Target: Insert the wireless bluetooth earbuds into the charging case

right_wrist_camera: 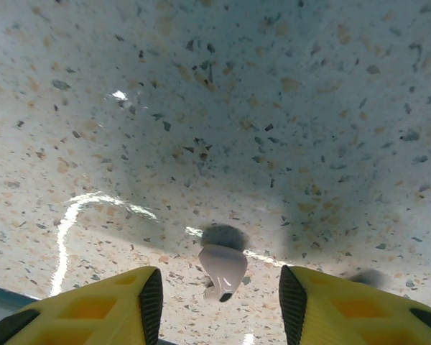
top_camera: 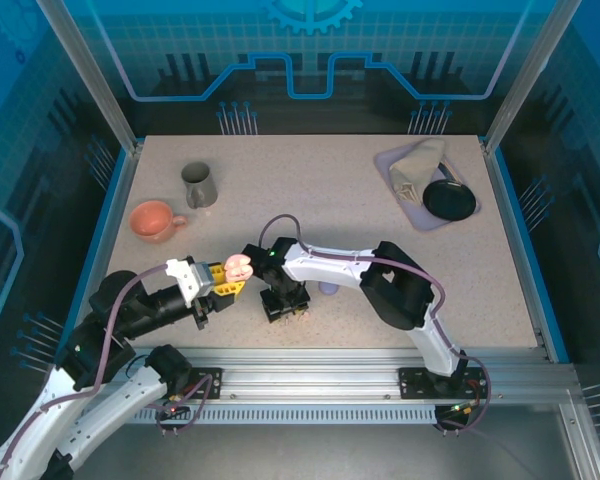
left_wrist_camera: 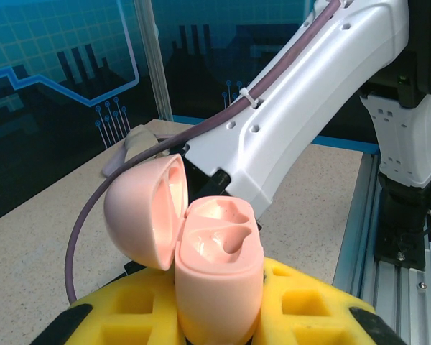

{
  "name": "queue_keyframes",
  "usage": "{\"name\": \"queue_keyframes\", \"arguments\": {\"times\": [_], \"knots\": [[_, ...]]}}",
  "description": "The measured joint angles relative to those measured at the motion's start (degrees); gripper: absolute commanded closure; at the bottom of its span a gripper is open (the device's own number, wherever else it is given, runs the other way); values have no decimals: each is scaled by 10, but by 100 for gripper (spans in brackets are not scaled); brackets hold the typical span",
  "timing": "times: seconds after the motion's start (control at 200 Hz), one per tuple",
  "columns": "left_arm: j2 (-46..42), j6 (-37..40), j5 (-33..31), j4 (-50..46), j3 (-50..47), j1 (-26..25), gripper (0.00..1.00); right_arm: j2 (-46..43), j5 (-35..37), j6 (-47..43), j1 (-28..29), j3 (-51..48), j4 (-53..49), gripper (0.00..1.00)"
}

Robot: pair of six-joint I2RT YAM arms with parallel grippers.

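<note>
The left gripper (top_camera: 228, 281) is clenched on a glossy, rounded pinkish-beige plastic charging case (left_wrist_camera: 217, 251), whose domed lid is hinged open over two moulded hollows. The right gripper (right_wrist_camera: 221, 293) is released, its jaws apart on either side of a smooth, pale stemmed earbud (right_wrist_camera: 221, 264) on the speckled table (right_wrist_camera: 237, 108).

Open charging case (top_camera: 239, 266) in the left tool (top_camera: 223, 283) over the near-left part of the table (top_camera: 310, 180), earbud (right_wrist_camera: 223, 267) on the table between the spread fingers of the right tool (right_wrist_camera: 221, 298), mug (top_camera: 199, 184) and cup (top_camera: 153, 220) rear left, tray (top_camera: 412, 212) with cloth (top_camera: 417, 165) rear right
</note>
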Motion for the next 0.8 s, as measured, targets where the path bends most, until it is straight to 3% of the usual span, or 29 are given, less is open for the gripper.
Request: {"name": "queue_keyframes", "arguments": {"times": [0.8], "knots": [[0, 0, 0, 0, 0, 0, 100, 40, 6, -17, 1, 44, -39, 68]]}}
